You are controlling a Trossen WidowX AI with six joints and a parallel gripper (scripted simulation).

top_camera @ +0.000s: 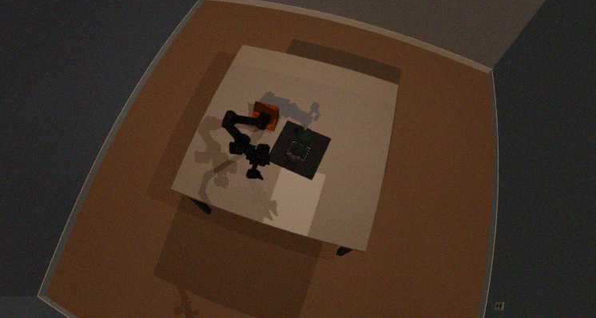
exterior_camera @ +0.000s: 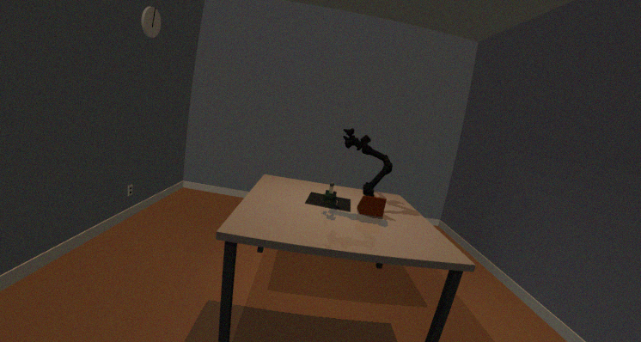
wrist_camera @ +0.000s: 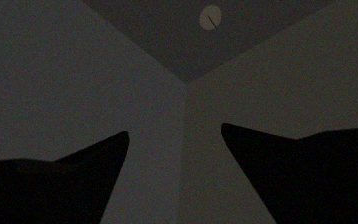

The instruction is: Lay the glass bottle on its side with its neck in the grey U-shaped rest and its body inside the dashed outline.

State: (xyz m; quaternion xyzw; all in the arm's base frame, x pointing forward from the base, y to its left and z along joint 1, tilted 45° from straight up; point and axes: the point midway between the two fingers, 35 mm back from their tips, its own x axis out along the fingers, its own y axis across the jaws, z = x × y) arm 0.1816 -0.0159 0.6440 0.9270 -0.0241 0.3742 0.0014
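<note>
The green glass bottle [top_camera: 305, 136] [exterior_camera: 330, 195] stands upright on the dark mat [top_camera: 319, 147] [exterior_camera: 314, 200], its pale neck pointing up. The dashed outline [top_camera: 301, 144] is on the mat beside the bottle; it is too small to make out in the exterior view. Small greyish shapes show at the outline's lower edge in the top view, but I cannot tell if they are the U-shaped rest. My gripper [top_camera: 265, 169] [exterior_camera: 344, 134] [wrist_camera: 176, 132] is open and empty, raised high above the table and well away from the bottle. The wrist view shows neither bottle nor mat.
An orange-red box [top_camera: 271, 109] [exterior_camera: 371, 206] stands on the table [top_camera: 354, 107] [exterior_camera: 287, 222] near the arm's base. The arm reaches up and out above one side of the table. The wrist view shows walls and a round clock [wrist_camera: 210, 17] beyond the fingers.
</note>
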